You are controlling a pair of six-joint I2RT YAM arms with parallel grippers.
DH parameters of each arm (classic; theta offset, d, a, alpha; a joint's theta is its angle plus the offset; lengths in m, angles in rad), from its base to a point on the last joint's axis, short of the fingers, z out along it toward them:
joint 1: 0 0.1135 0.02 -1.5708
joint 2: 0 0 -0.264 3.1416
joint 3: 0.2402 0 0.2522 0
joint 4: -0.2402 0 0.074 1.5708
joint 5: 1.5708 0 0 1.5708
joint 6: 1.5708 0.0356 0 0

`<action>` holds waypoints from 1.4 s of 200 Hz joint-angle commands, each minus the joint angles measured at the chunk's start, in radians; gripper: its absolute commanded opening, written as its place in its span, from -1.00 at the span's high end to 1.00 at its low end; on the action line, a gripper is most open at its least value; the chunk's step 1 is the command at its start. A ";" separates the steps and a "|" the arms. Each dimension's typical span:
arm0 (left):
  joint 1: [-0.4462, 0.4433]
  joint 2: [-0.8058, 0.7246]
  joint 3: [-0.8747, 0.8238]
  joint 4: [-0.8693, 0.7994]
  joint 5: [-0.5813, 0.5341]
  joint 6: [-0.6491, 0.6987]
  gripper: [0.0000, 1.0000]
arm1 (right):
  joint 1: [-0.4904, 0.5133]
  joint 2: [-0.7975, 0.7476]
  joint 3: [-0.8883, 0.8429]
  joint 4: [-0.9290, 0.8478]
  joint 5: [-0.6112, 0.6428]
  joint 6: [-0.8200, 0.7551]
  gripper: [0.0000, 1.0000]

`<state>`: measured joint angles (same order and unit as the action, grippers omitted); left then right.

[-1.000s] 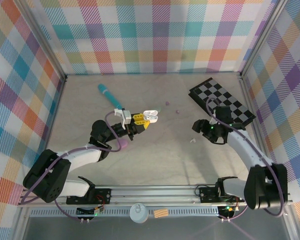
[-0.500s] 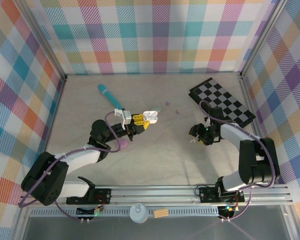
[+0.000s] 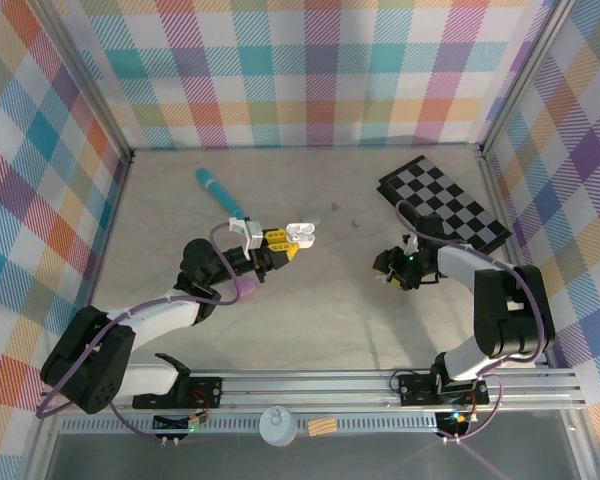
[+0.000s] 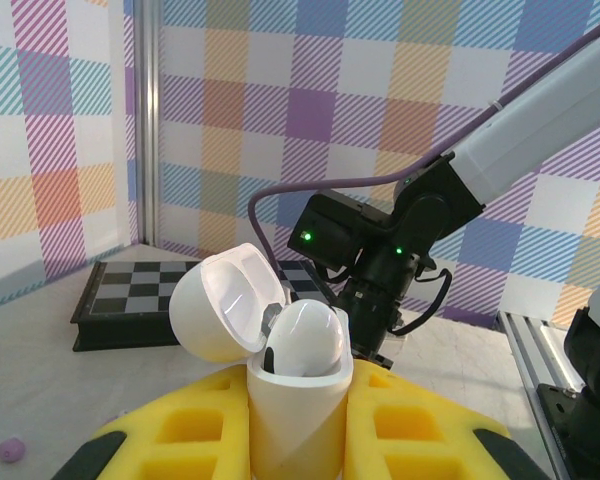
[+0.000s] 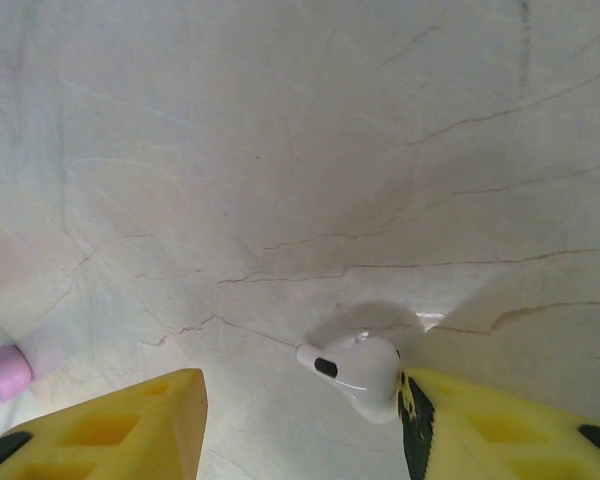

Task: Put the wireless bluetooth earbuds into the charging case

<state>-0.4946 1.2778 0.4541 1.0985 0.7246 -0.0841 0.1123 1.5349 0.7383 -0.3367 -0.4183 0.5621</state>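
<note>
My left gripper (image 4: pixel 300 435) is shut on the white charging case (image 4: pixel 298 405), which stands upright between the yellow fingers (image 4: pixel 180 430). Its lid (image 4: pixel 220 310) is hinged open to the left, and one white earbud (image 4: pixel 305 338) sits in the case. In the top view the left gripper (image 3: pixel 280 243) holds the case (image 3: pixel 300 232) mid-table. My right gripper (image 3: pixel 388 272) is low over the table, right of centre. A second white earbud (image 5: pixel 358 372) lies on the table between its open yellow fingers, touching the right finger (image 5: pixel 450 420) and apart from the left one (image 5: pixel 130 420).
A teal stick (image 3: pixel 218 190) lies at the back left and a chessboard (image 3: pixel 445 203) at the back right. Two tiny purple buds (image 3: pixel 335 207) (image 3: pixel 356 222) lie behind the case. A pink pebble-shaped case (image 3: pixel 248 288) rests by the left arm. Checked walls ring the table.
My right gripper has moved left and down over the white earbud on the table, and its fingers have drawn closer together. The left gripper and the case have stayed still.
</note>
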 commanded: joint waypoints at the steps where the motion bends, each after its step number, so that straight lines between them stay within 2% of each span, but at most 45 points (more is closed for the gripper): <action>1: 0.008 -0.019 0.003 0.026 0.023 0.022 0.75 | 0.003 -0.017 -0.011 0.026 -0.057 0.005 -0.07; 91: 0.010 -0.036 -0.008 0.008 0.013 0.024 0.74 | 0.011 0.079 0.038 0.036 -0.085 -0.007 -0.05; 115: 0.010 -0.035 -0.006 0.004 0.013 0.028 0.74 | 0.025 0.093 0.036 0.045 -0.104 -0.003 0.13; 148: 0.010 -0.030 -0.006 0.006 0.012 0.026 0.74 | 0.045 0.082 0.055 0.020 -0.100 -0.011 0.28; 168: 0.010 -0.029 -0.006 0.004 0.013 0.027 0.74 | 0.047 0.065 0.057 0.019 -0.116 -0.016 0.36; 188: 0.011 -0.028 -0.005 0.004 0.013 0.027 0.74 | 0.049 0.051 0.064 0.013 -0.159 -0.034 0.35; 204: 0.011 -0.026 -0.008 0.006 0.012 0.027 0.74 | 0.059 0.019 0.069 -0.039 -0.081 -0.052 0.33; 226: 0.011 -0.029 -0.010 0.006 0.013 0.026 0.74 | 0.129 -0.037 0.095 -0.177 0.144 -0.100 0.33; 238: 0.013 -0.028 -0.011 0.005 0.011 0.029 0.74 | 0.164 -0.051 0.105 -0.227 0.219 -0.104 0.34; 255: 0.016 -0.026 -0.011 0.006 0.013 0.029 0.74 | 0.200 -0.040 0.117 -0.256 0.269 -0.102 0.36; 280: 0.019 -0.017 -0.012 0.016 0.015 0.026 0.74 | 0.229 0.019 0.141 -0.244 0.268 -0.085 0.40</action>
<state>-0.4889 1.2652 0.4507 1.0744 0.7238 -0.0807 0.3237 1.5043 0.8501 -0.5205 -0.2226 0.4850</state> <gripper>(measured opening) 0.191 0.309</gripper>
